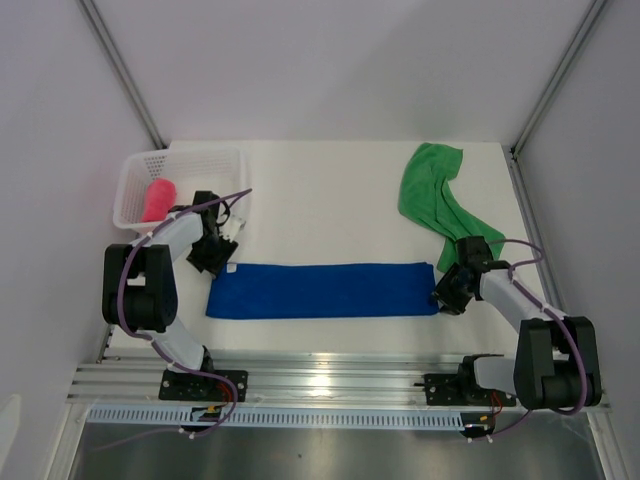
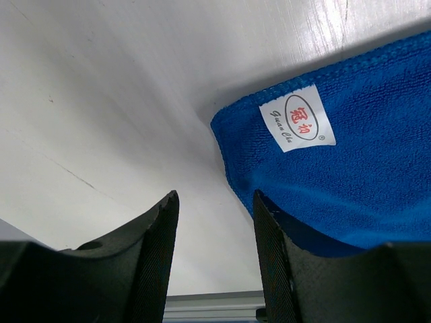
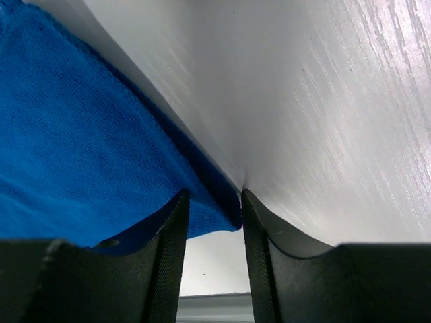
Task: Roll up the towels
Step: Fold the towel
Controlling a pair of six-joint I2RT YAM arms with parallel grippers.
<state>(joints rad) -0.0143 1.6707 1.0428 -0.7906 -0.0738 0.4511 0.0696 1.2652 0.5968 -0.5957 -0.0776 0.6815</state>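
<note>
The white table (image 1: 330, 200) carries everything in view. Across its near half, the blue towel (image 1: 320, 290) is laid out flat as a long strip running left to right, between the two arms. The green towel (image 1: 430, 190) is left crumpled at the far right, one end trailing toward the right arm. A white basket (image 1: 135, 170) is set at the far left, and the pink towel (image 1: 158, 200) is seen inside it, apparently rolled up.

The right gripper (image 1: 443, 295) is placed low at the strip's right end; its jaws are parted by a moderate gap, with the towel's corner lying in that gap but not pinched. The left gripper (image 1: 222, 262) is held at the left end, about half open, nothing gripped; only bare table is seen between its fingers, with the towel's corner just beside one finger. A small white label (image 2: 297, 127) is sewn at that corner.

The step in hand is judged to be the blue towel's: it is spread and straightened, not yet rolled. One short end would next have to be caught and turned over on itself, then rolled evenly along the strip, the edges being kept aligned.
</note>
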